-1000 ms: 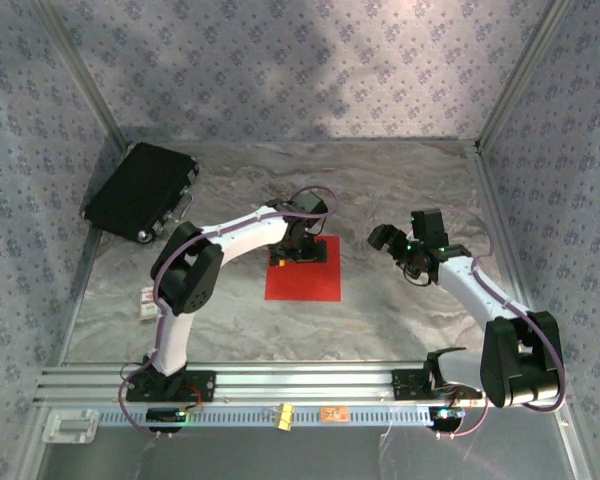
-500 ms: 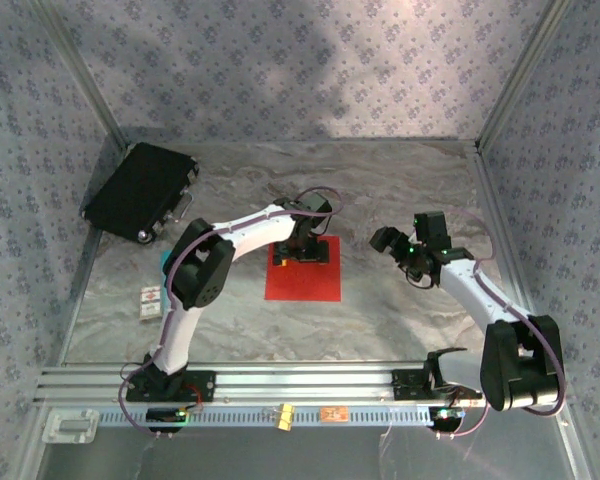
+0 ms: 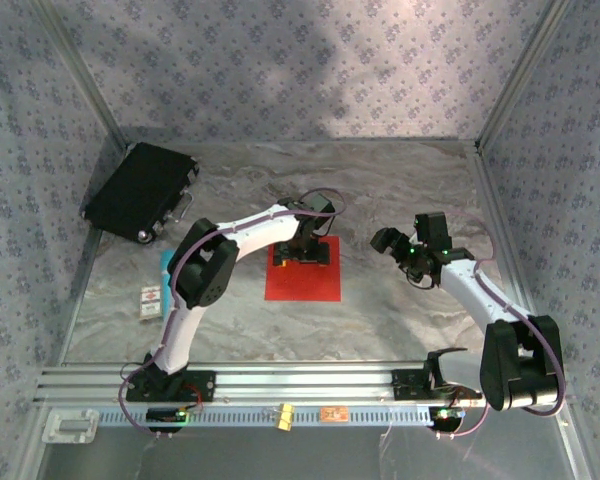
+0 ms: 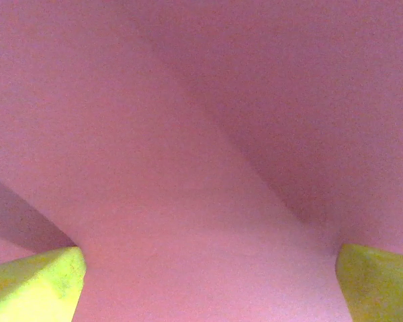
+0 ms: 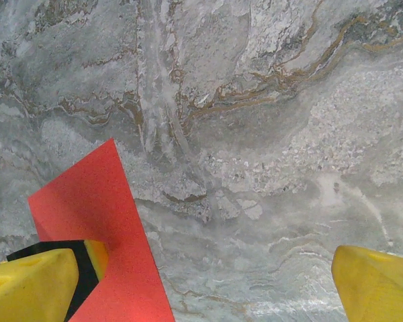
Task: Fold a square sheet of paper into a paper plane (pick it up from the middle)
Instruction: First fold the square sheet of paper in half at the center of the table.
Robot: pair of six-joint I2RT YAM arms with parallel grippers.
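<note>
The square sheet of paper [image 3: 305, 278] is bright red and lies flat on the marble table, with no fold showing. My left gripper [image 3: 302, 252] points down over the sheet's far half. In the left wrist view the red paper [image 4: 188, 147] is very close, and the left gripper [image 4: 208, 285] stands open with its yellow fingertips [image 4: 33, 285] wide apart. My right gripper [image 3: 392, 248] hovers open to the right of the sheet. In the right wrist view the sheet's corner [image 5: 101, 215] lies left of the right gripper [image 5: 205, 285]. The paper plane is out of view.
A black rectangular case [image 3: 140, 188] lies at the back left. A long blue strip [image 3: 165, 263] and a small white card [image 3: 150, 299] lie by the left wall. Patterned walls close in three sides. An aluminium rail [image 3: 280, 385] runs along the near edge.
The left arm's elbow has swung right and forward, and its gripper has settled lower over the sheet's far half. The right arm has barely moved.
</note>
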